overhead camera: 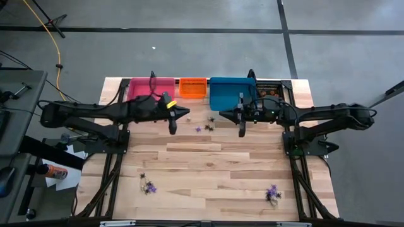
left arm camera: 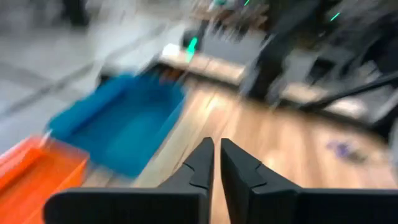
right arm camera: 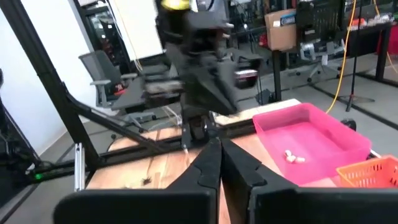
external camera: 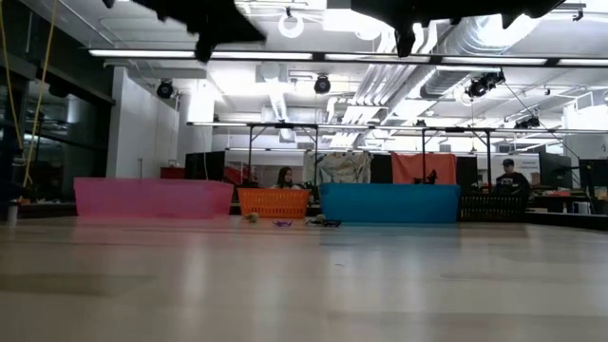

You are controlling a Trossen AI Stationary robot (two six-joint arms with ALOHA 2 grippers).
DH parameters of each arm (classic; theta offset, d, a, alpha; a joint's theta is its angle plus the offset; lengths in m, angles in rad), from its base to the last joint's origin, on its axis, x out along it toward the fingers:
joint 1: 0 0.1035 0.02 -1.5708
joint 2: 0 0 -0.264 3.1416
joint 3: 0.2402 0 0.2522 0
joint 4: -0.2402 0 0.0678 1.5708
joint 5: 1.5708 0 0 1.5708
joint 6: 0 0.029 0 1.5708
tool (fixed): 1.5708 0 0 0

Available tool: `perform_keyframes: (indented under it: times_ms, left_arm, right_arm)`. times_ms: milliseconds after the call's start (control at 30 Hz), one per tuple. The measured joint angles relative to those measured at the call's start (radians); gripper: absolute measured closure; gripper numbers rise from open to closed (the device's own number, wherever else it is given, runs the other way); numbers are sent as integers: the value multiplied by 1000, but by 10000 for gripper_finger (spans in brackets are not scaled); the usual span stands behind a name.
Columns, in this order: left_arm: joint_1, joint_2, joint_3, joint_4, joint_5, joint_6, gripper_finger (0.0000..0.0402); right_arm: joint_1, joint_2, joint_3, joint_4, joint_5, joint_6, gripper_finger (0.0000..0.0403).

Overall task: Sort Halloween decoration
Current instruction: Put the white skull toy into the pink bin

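We see the wooden table [overhead camera: 208,161] with four bins lined up along its far edge: pink bin [overhead camera: 150,88], small orange bin [overhead camera: 193,87], blue bin [overhead camera: 231,93], black bin [overhead camera: 269,89] at the far right.

Both arms reach in from the sides toward the middle, raised above the table surface. Left gripper [overhead camera: 172,128] sits just in front of the pink/orange bins; its fingers [left arm camera: 202,165] are nearly together with only a thin gap between them, nothing held. Right gripper [overhead camera: 242,130] sits just in front of the blue bin; jaws closed, fingers [right arm camera: 208,163] touching, nothing between them as far as we can see.

Halloween decoration is scattered in small clusters on the table: one cluster [overhead camera: 205,125] between the two grippers, near the bins; a purple-and-dark cluster [overhead camera: 148,185] near the front left; another purple-and-dark one [overhead camera: 273,193] near the front right. A few pale pieces [right arm camera: 292,157] lie inside the pink bin.

Two people show in the room beyond the table in the low view, well apart from the arms.
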Motion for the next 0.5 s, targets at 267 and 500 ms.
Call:
perform_keyframes:
  times_ms: [267,500]
  left_arm:
    - [144,247,166,-335,176,165,296]
    - [219,496,227,-455,164,472,241]
  right_arm:
    - [-15,-59,1,-122,0,7,400]
    - [-20,-66,1,-147,23,3,402]
